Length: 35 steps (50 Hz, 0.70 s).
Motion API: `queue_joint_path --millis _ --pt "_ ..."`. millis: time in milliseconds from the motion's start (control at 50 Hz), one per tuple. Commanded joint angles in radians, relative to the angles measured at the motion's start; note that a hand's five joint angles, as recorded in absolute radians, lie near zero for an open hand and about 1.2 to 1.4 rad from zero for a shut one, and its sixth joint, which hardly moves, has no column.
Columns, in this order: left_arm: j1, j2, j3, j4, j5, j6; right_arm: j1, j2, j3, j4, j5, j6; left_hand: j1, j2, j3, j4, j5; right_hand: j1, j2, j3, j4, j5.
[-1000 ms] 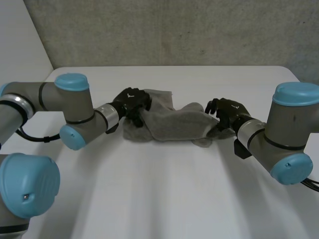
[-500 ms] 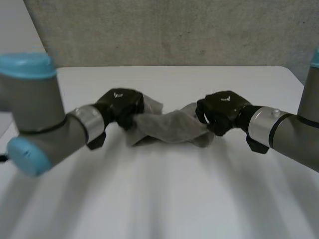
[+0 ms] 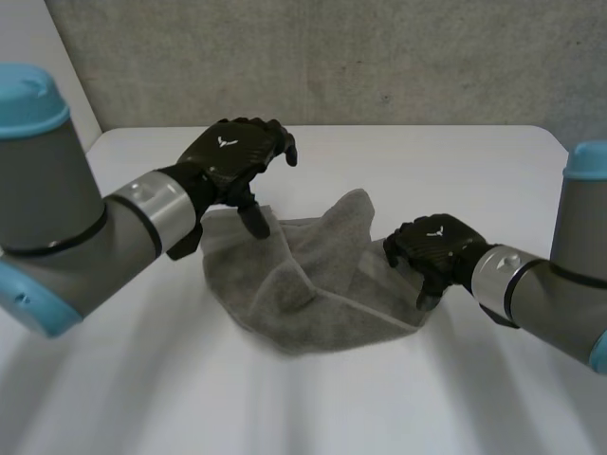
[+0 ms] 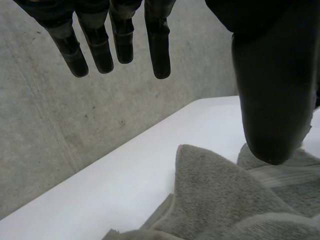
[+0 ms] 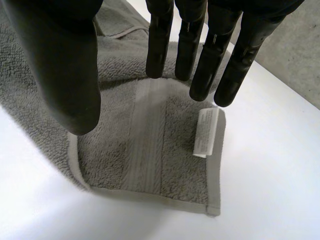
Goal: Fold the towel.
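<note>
Fingers [image 4: 159, 45] on your left hand [image 3: 237, 156] hang loose and hold nothing, up over the far left edge of the towel [image 3: 313, 284]. Your right hand [image 3: 436, 248] is straight-fingered and empty too, above the towel's right corner by its white tag [image 5: 206, 132]. The towel lies crumpled on the white table [image 3: 379, 408].

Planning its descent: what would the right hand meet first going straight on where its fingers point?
Most likely the towel: the right hand points down at its corner, fingertips beside the white label. The gap between them is unclear.
</note>
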Motion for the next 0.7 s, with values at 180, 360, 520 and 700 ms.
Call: queue_joint_path --millis 180,360,520,700 --pt "-0.006 -0.319 0.193 -0.195 0.029 0.480 0.000 -0.032 0.188 -0.196 -0.001 0.226 -0.047 -0.041 -0.044 -0.049 -0.011 -0.206 -0.219 -0.214 -0.213 -0.186" --pt "-0.017 -0.430 0.288 -0.252 0.040 0.516 -0.002 -0.020 0.274 -0.285 0.005 0.251 0.008 0.015 0.012 0.007 0.045 -0.230 -0.242 -0.237 -0.237 -0.210" --pt "-0.020 -0.460 0.300 -0.283 0.043 0.519 0.026 0.031 0.268 -0.300 0.025 0.251 0.073 0.079 0.076 0.072 0.110 -0.180 -0.192 -0.187 -0.187 -0.160" --pt "-0.020 -0.480 0.303 -0.320 0.070 0.520 0.037 0.057 0.251 -0.297 0.016 0.248 0.638 0.644 0.641 0.637 0.675 0.456 0.443 0.448 0.449 0.476"
